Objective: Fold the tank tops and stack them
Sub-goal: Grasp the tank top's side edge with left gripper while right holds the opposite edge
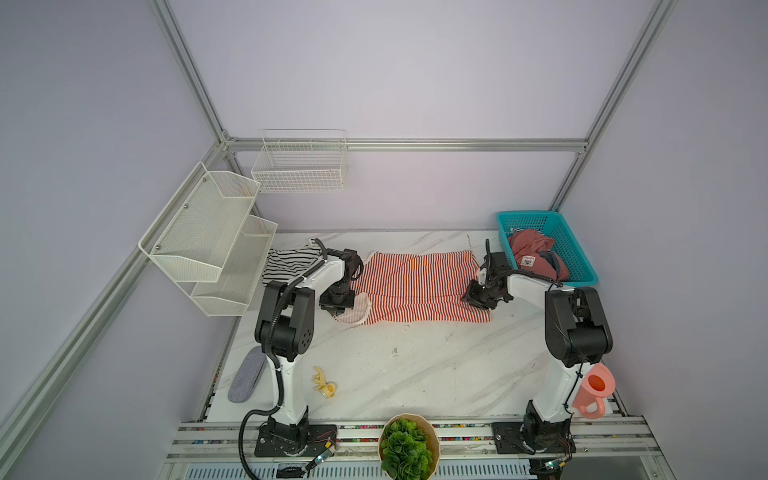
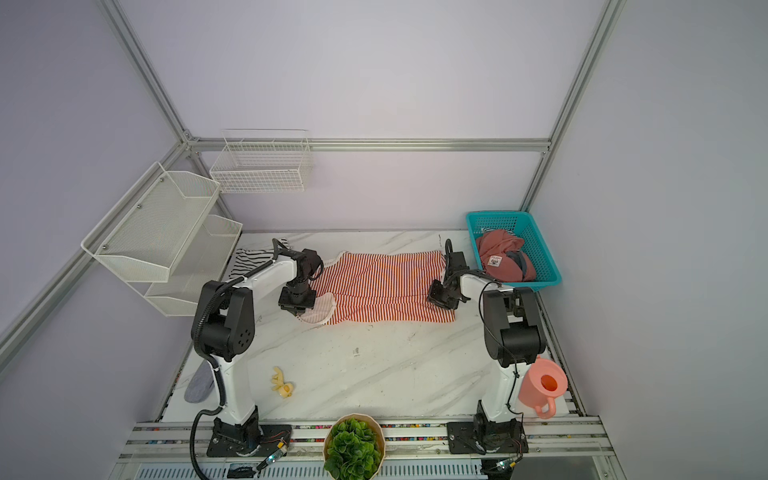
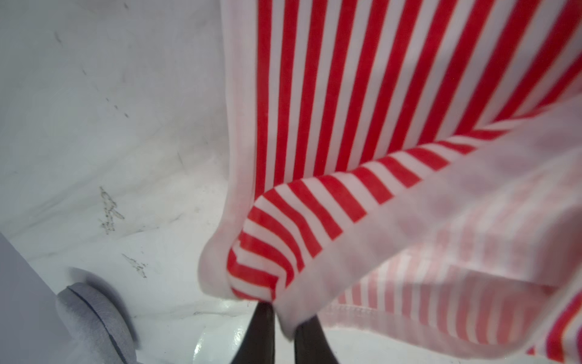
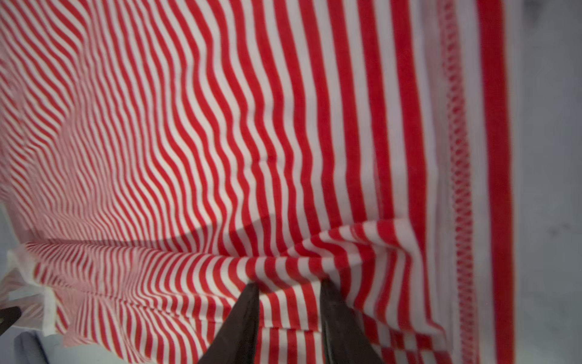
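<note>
Both top views are bright, with soft light and faint shadows. The back wall (image 1: 395,83) glows most toward 12 o'clock. In both wrist views the red-and-white top (image 3: 315,94) looks blurry up close. In the right wrist view a grey shadow crosses it.

Pale lilac walls (image 1: 415,62) all round, evenly lit, no hard shadows anywhere. A silver frame (image 1: 407,144) ran up the corners and straight across the back wall. On that back wall hung a white wire basket (image 1: 299,166). On the left wall sat a two-tier white mesh shelf (image 1: 208,232), near the table's left edge. The table (image 1: 415,374) was white marble, grey-veined, with a few dark scuffs. Along its near edge lay a ribbed metal rail (image 1: 457,432), and a green plant (image 1: 407,451) stood at its middle.
</note>
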Robot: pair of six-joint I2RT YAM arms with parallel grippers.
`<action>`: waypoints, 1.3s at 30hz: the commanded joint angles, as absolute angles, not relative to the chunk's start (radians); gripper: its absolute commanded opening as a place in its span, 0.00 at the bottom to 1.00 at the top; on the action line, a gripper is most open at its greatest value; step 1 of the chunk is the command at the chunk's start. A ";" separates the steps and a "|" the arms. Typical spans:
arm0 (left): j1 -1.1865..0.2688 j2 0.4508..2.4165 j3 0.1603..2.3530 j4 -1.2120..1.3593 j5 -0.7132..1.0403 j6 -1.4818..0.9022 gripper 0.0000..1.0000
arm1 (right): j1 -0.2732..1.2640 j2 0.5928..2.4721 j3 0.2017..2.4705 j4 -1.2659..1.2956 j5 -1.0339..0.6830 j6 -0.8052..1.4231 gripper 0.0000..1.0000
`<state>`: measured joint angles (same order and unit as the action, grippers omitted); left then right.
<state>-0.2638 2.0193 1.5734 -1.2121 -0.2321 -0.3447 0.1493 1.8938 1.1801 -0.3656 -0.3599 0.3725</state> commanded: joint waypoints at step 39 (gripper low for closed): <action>-0.300 1.949 1.881 -1.308 -0.021 -0.323 0.61 | 0.156 1.836 1.188 -0.419 -0.362 0.339 0.37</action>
<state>-0.2131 1.9282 1.8351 -1.3914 -0.1619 -0.2928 0.1516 1.8713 1.1801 -0.3695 -0.3786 0.3500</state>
